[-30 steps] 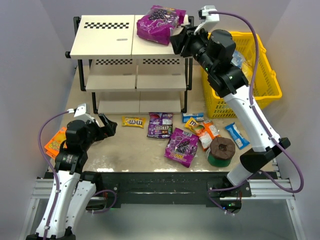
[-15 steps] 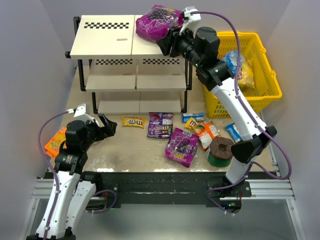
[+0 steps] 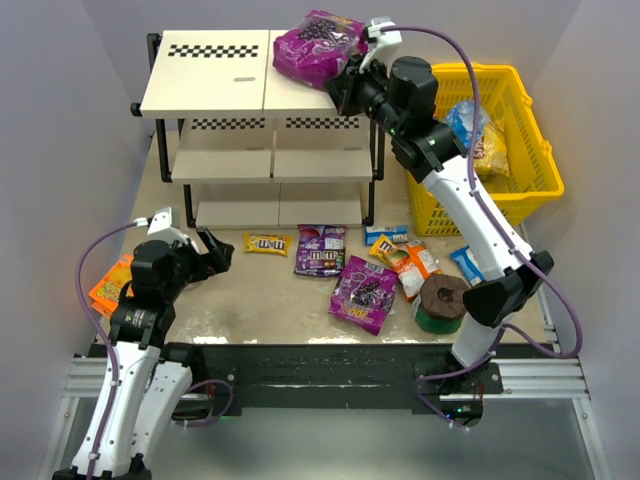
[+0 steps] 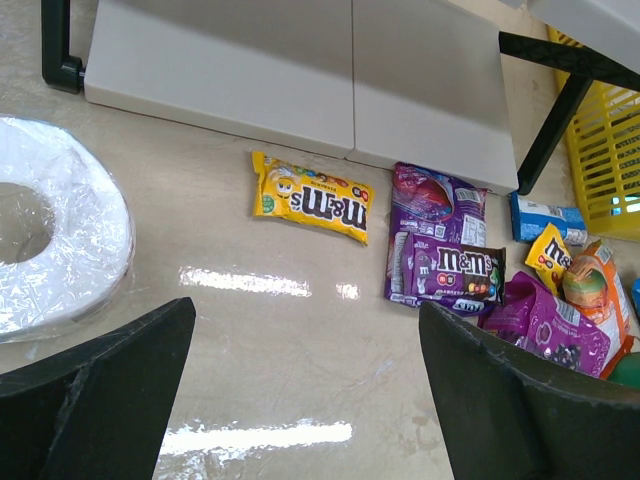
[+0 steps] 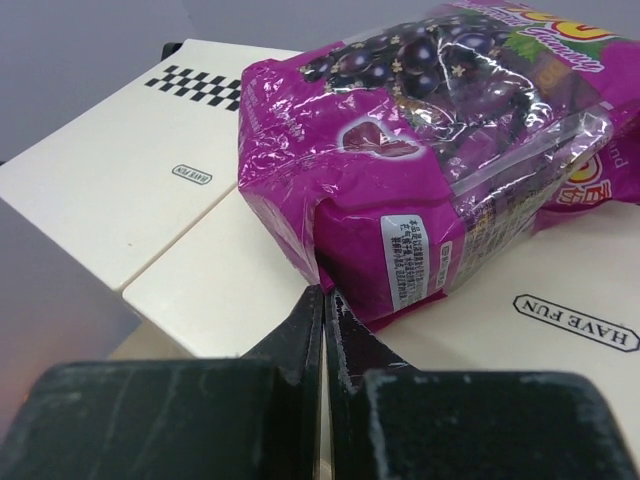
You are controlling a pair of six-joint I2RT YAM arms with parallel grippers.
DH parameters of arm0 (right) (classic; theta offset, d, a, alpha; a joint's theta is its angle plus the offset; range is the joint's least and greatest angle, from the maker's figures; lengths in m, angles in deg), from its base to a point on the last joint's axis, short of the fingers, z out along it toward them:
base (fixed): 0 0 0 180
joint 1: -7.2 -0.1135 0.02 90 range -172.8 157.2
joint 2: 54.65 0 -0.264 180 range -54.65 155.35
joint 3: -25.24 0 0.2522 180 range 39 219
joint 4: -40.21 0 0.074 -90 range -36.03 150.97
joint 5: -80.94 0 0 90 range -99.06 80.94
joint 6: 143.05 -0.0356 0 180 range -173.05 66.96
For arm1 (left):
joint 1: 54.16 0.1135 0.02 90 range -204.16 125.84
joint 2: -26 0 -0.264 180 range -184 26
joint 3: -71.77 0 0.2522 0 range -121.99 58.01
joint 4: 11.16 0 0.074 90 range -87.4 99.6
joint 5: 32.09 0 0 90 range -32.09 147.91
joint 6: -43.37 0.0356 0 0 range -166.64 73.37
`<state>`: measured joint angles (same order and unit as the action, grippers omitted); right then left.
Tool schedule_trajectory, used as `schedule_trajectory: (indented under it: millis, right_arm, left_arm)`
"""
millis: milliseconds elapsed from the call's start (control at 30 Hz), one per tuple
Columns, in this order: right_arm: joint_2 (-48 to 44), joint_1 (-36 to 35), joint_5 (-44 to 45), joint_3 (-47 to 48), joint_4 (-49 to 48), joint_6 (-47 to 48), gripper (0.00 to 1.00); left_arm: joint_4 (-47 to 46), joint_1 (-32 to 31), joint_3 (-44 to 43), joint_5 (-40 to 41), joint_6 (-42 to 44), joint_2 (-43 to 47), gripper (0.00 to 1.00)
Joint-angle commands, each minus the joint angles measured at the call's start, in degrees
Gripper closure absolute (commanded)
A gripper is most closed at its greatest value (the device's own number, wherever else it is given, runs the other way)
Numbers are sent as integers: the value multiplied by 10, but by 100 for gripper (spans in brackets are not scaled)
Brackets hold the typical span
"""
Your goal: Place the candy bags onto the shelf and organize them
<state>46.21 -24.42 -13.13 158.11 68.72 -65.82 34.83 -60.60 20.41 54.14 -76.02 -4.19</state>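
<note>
Right gripper (image 5: 322, 300) newly shut beside purple bag (image 5: 420, 140) (atop shelf (image 5: 120, 190)).

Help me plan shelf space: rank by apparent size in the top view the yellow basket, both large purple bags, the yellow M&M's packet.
1. yellow basket
2. shelf-top purple bag and tabletop purple bag: alike; the shelf-top one sits nearer the camera
3. yellow M&M's packet

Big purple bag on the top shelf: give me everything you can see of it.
The large purple bag is glossy soft film, puffy and creased, printed with dark grapes, a white label on its near end. It lies on the right half of the shelf's top board. The shut right pincer meets its near lower edge.
</note>
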Motion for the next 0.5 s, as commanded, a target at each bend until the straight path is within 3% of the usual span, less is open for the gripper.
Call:
schedule_trajectory:
  millis: [0,367,400,467]
  right_arm:
    - [-53,20,17,-23,-21,-2,100]
    - [-105,52,59,-85,-18,1,100]
    - [-106,52,74,-85,-16,3,98]
    - [-109,53,84,-89,-16,7,77]
  left_arm:
    - [-20,-1,1,3,-1,-2,0]
    - [-20,-1,1,1,-1,-2,0]
    - [-20,-1,1,2,-1,-1,1]
    - [-20,-1,1,2,-1,0,0]
